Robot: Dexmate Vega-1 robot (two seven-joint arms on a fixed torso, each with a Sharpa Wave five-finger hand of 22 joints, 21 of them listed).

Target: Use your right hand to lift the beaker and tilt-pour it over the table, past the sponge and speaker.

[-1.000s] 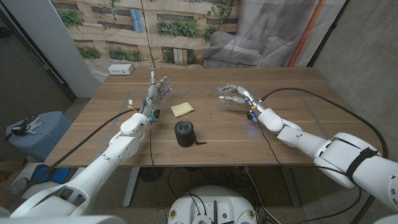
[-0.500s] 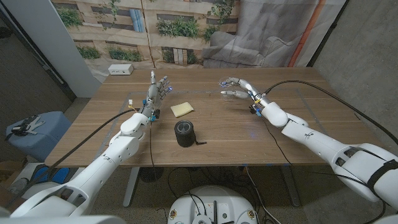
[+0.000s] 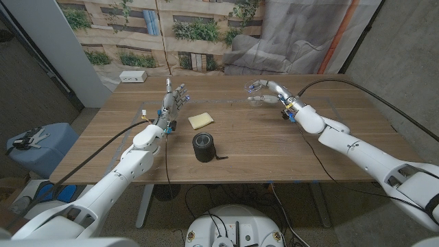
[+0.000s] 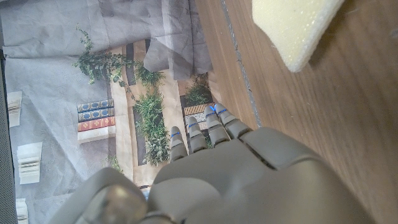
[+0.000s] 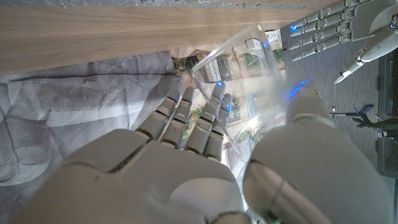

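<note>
My right hand (image 3: 273, 94) grips a clear beaker (image 3: 256, 92) above the far part of the wooden table (image 3: 260, 144), beyond the sponge and the speaker. In the right wrist view the beaker (image 5: 245, 68) sits tilted between the thumb and fingers of my right hand (image 5: 186, 155). The yellow sponge (image 3: 200, 120) lies left of the table's middle, and the black cylindrical speaker (image 3: 204, 147) stands nearer to me. My left hand (image 3: 174, 100) stands upright beside the sponge (image 4: 292, 25) with its fingers apart, holding nothing.
A white box (image 3: 133, 77) sits at the table's far left corner. Black cables trail from both arms over the table's edges. A grey draped cloth (image 3: 288, 41) and a printed backdrop stand behind the table.
My right hand has lifted the beaker higher and moved it a little right. The left hand, sponge and speaker have not moved.
</note>
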